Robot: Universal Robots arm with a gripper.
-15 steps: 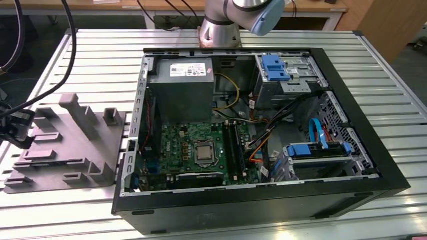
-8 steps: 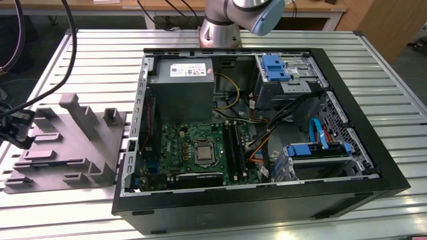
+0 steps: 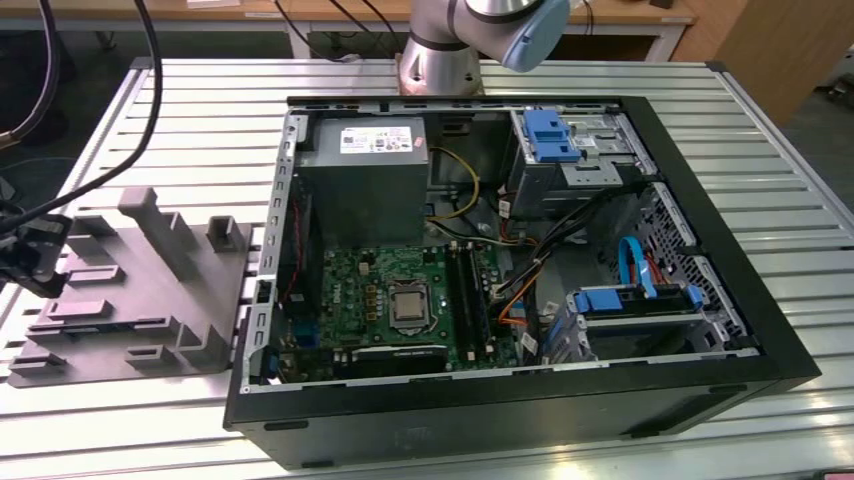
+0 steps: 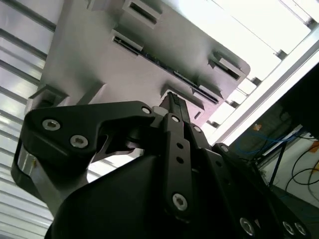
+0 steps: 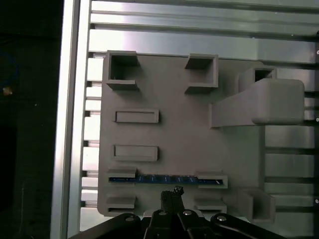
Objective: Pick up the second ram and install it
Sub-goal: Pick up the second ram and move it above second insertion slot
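First wrist view: looks straight down onto the grey fixture (image 5: 199,134), with the second ram (image 5: 164,179) seated on edge in a slot near one border, seen as a thin blue strip between two end holders. Hovers just beside that strip with the gripper (image 5: 172,193) pinched together at the tips and gripping nothing; looks the same in the second wrist view. Sits, in the exterior view, over the fixture on the exterior view's left, well apart from the open computer case (image 3: 507,420) and its motherboard (image 3: 400,290). Judged to be the approach to the pick, with the stick untouched in its holder. To do it well: spread the jaws before descending, centre over the bare stretch of stick between the holders, square up to its flat faces, come straight down, close gently, and lift along the slot without tilting, so as not to bind or scrape the chips.
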